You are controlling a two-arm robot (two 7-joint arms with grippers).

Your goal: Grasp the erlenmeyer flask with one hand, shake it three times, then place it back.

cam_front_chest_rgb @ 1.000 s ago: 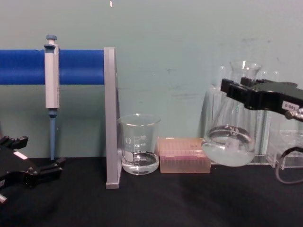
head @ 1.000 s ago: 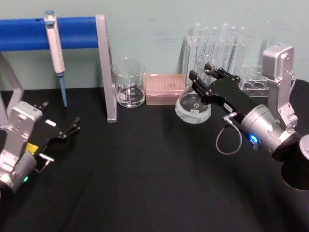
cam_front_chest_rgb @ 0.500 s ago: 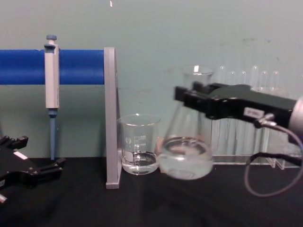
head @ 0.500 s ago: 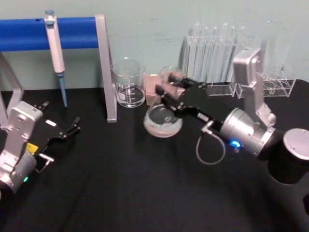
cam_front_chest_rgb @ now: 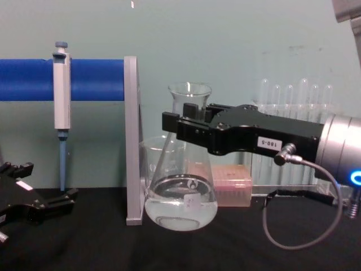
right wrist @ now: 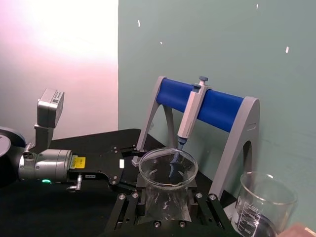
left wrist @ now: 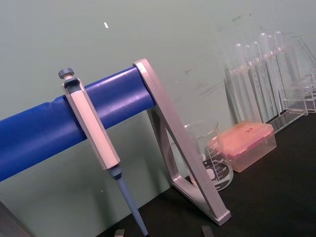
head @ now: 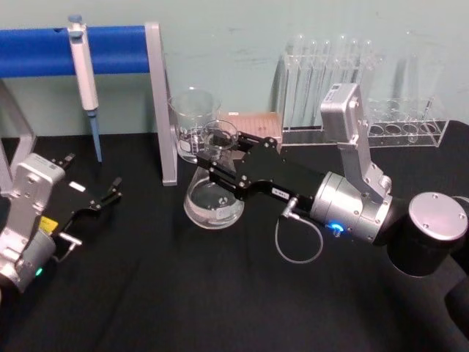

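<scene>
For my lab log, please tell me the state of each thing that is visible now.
erlenmeyer flask: upright, partly filled, gripped at neck.
right gripper: shut on flask neck.
left gripper: parked on table, open.
beaker: upright, little liquid.
pipette: hanging on blue stand.

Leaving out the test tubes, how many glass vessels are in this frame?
2. The flask is held by the right gripper near the stand post; the beaker stands behind it.
</scene>
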